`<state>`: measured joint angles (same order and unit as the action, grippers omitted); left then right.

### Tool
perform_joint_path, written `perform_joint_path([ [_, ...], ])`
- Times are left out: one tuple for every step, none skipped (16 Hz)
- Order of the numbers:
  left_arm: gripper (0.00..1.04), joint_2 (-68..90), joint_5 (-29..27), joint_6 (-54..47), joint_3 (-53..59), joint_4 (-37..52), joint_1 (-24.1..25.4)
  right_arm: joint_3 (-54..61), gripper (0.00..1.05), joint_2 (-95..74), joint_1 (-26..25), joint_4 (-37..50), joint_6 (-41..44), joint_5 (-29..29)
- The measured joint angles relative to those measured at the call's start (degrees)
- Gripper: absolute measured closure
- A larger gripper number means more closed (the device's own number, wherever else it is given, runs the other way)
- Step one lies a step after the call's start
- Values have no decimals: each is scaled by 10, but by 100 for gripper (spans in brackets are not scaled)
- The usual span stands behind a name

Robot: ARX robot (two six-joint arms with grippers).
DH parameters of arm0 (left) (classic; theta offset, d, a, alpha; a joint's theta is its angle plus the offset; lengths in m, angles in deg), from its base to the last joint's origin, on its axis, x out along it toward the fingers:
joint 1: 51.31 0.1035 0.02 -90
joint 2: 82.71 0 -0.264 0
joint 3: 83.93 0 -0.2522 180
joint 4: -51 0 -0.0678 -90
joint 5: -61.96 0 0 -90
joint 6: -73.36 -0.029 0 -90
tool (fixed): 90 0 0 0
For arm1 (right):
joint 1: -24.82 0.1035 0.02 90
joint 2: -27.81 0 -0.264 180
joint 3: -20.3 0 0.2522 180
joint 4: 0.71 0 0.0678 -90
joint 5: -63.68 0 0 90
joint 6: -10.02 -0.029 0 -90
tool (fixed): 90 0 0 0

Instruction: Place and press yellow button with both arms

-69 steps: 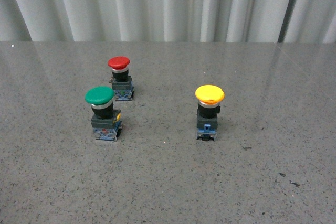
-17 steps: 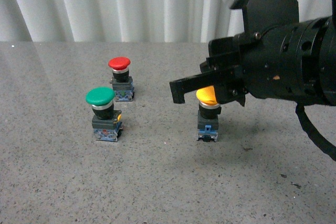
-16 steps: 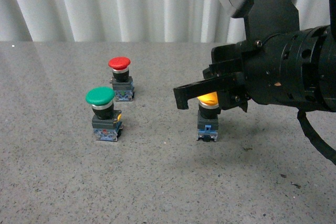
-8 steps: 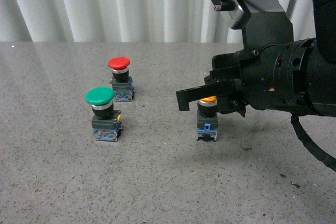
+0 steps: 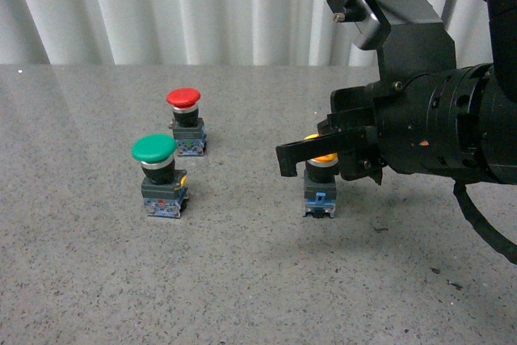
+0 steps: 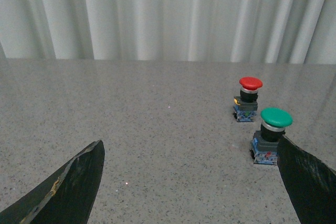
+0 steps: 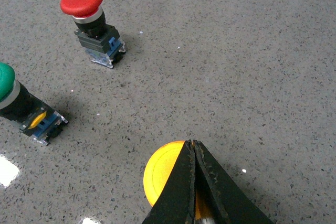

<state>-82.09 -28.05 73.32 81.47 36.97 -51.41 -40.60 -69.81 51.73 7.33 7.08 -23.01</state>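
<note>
The yellow button [image 5: 320, 190] stands upright on the grey table, right of centre. My right gripper [image 5: 286, 159] is shut, and its closed fingers lie across the top of the yellow cap, hiding most of it. In the right wrist view the closed tips [image 7: 192, 148] rest over the yellow cap [image 7: 160, 174]. My left gripper [image 6: 190, 142] is open and empty. It hovers low over bare table, with the green button just inside one finger [image 6: 307, 177]. The left arm does not show in the front view.
The green button [image 5: 153, 149] and the red button [image 5: 183, 98] stand left of the yellow one; both show in the left wrist view [image 6: 276, 118] [image 6: 250, 83]. The speckled grey table [image 5: 242, 280] extends all around. A white curtain [image 5: 202, 6] hangs behind.
My right arm came in from the right and has lowered its shut fingers onto the yellow cap, which shows less now. The buttons have not moved.
</note>
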Motion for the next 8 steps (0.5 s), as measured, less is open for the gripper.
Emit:
perform_joint_path([
  [7,0,0,0,0,0,0,1,103,0,0,-5,1,-1],
  [7,0,0,0,0,0,0,4,103,0,0,-3,3,-1],
  [7,0,0,0,0,0,0,5,103,0,0,-3,5,-1],
  [7,0,0,0,0,0,0,7,103,0,0,3,5,-1],
  [7,0,0,0,0,0,0,9,103,2,0,10,5,-1],
  [7,0,0,0,0,0,0,15,103,3,-1,34,-3,7],
  [7,0,0,0,0,0,0,19,103,7,-3,52,-11,9],
  [7,0,0,0,0,0,0,24,103,11,-4,83,-25,17],
])
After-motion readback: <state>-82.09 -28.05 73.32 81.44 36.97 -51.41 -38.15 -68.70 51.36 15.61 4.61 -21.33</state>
